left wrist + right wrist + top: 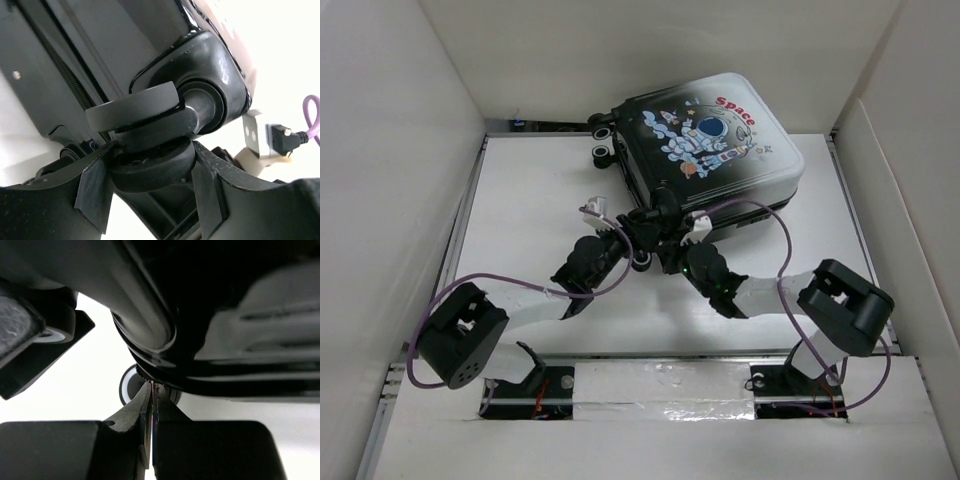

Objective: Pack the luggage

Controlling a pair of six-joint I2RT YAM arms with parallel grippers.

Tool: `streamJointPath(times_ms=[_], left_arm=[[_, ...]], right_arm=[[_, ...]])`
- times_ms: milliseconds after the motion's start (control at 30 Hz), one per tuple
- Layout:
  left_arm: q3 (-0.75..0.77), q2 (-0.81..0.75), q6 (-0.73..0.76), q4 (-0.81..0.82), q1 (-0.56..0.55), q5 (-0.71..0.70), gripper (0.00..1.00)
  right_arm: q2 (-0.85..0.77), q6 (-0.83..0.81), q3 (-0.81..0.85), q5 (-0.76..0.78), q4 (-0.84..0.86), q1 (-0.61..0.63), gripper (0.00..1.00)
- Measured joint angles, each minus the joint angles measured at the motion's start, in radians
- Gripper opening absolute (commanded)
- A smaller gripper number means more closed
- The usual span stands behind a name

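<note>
**Suitcase flat near the far right corner**

You'll find the luggage (712, 148) lying flat, with the astronaut print and red "Space" facing up and a glossy shell that fades from black to white. It sits toward the table's (535, 200) far right corner, slightly askew, with its black wheels (603, 127) pointing left.

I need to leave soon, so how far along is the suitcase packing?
Nearly finished, it seems. Done: the luggage looks closed, astronaut print up. In hand: the left hand grips a black wheel at its near corner; the right hand is pinched shut at the seam beside it. Left: probably fastening it; whether it is already fastened I cannot tell.
</note>
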Motion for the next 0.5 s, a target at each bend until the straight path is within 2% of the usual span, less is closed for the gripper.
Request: streamJointPath(times_ms=[33,133,233,333,500], left_arm=[[0.007,-0.002,0.006,-0.015,-0.01,0.01,0.68],[0.032,-0.031,0.027,-0.076,-0.009,0.087,0.86],[0.077,-0.09,0.047,-0.18,0.044,0.139,0.92],[0.155,-0.142,0.061,-0.253,0.171,0.156,0.92],[0.297,-0.125,0.036,-0.273,0.415,0.183,0.85]], right_arm=[[-0.039,0.005,-0.041,0.003,0.002,0.0,0.0],[-0.115,0.02,-0.111,-0.007,0.003,0.0,0.0],[-0.169,0.03,-0.151,-0.017,0.0,0.001,0.0],[-0.206,0.034,-0.181,-0.024,-0.006,0.0,0.0],[-0.261,0.037,-0.214,-0.032,-0.03,0.0,0.0]])
